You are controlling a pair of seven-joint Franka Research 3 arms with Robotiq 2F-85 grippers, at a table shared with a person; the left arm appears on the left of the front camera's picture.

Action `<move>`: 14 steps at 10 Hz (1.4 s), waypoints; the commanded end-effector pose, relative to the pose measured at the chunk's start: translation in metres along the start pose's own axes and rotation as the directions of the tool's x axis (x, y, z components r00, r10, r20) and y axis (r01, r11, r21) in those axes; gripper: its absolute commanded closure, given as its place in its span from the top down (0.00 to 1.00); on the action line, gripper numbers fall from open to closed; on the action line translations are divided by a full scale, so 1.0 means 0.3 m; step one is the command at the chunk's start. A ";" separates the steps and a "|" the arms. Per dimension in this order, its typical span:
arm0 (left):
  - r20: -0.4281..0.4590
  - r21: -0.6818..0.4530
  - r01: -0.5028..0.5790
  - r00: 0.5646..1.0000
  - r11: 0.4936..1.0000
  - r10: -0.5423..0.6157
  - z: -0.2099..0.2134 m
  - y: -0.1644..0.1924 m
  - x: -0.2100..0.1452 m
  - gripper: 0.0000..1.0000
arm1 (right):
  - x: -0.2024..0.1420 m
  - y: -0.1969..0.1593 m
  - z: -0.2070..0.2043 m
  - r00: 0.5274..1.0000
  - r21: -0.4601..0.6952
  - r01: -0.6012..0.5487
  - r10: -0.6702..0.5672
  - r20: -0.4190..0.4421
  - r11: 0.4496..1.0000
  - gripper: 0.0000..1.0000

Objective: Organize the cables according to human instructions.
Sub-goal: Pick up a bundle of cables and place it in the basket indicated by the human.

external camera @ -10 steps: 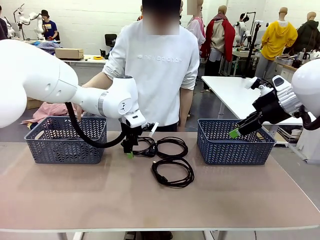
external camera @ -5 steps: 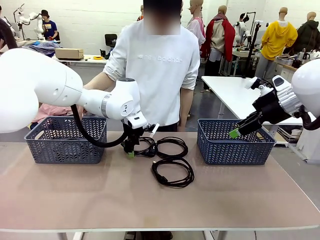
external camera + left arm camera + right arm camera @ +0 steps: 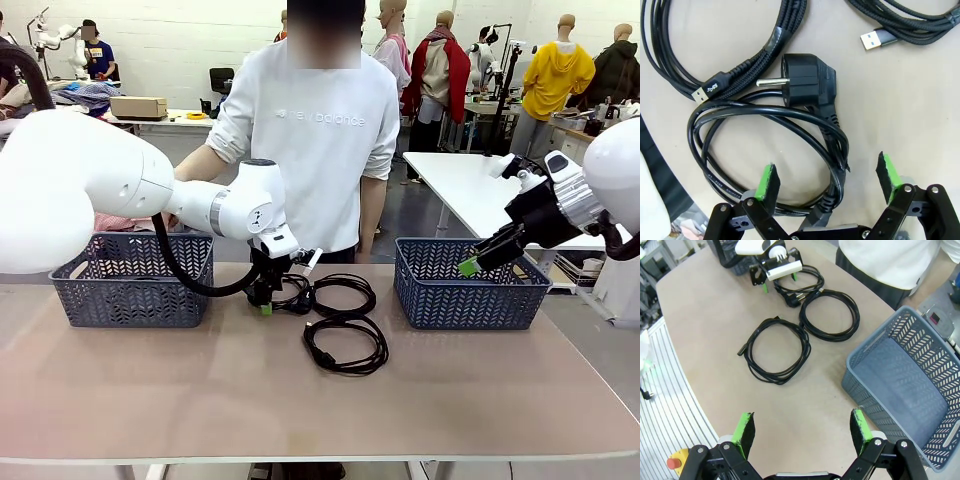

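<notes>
I see left end effector [image 3: 827, 180] spread wide, low over thin black power cord coil [image 3: 765, 107] with round black plug [image 3: 807, 82]; coil's lower part sits between green pads [image 3: 767, 181], nothing clamped. More black coiled cables [image 3: 347, 371] lie just beside it on tan worktop [image 3: 300, 410], between left blue-grey mesh basket [image 3: 130, 290] and right blue-grey mesh basket [image 3: 470, 295]. Right end effector [image 3: 470, 267] wide, empty, over right basket's rim

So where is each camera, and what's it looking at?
Front view: on the robot's side, facing the person across the table; left pincer and right pincer show.
Left wrist view: looks down at a coiled power cord between its open pincer's pads.
Right wrist view: high up, looks down past its open pincer at a basket.
Both wrist views share that cord.
</notes>
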State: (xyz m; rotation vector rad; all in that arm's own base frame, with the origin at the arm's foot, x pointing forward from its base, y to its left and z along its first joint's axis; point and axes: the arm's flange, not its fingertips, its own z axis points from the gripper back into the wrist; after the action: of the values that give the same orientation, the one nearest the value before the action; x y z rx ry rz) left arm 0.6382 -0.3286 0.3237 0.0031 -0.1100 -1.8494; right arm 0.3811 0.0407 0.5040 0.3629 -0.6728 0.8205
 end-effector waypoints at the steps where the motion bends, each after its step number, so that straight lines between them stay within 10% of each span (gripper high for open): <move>1: -0.040 -0.011 0.003 0.999 1.000 -0.004 0.018 0.017 -0.009 1.00 | -0.006 -0.010 -0.004 1.000 0.014 -0.018 0.017 0.022 1.000 1.00; 7: -0.048 -0.019 -0.002 0.999 1.000 0.001 -0.003 0.019 -0.032 0.95 | -0.006 -0.010 -0.004 1.000 0.014 -0.018 0.017 0.022 1.000 1.00; 14: -0.052 -0.025 -0.004 0.999 1.000 0.003 -0.001 0.020 -0.041 0.24 | -0.006 -0.010 -0.004 1.000 0.014 -0.018 0.017 0.022 1.000 1.00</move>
State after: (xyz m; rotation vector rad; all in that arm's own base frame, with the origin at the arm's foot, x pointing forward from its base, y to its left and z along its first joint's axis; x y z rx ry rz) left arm 0.6423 -0.3214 0.3208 0.0077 -0.0705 -1.8479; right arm 0.3811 0.0407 0.5040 0.3629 -0.6728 0.8205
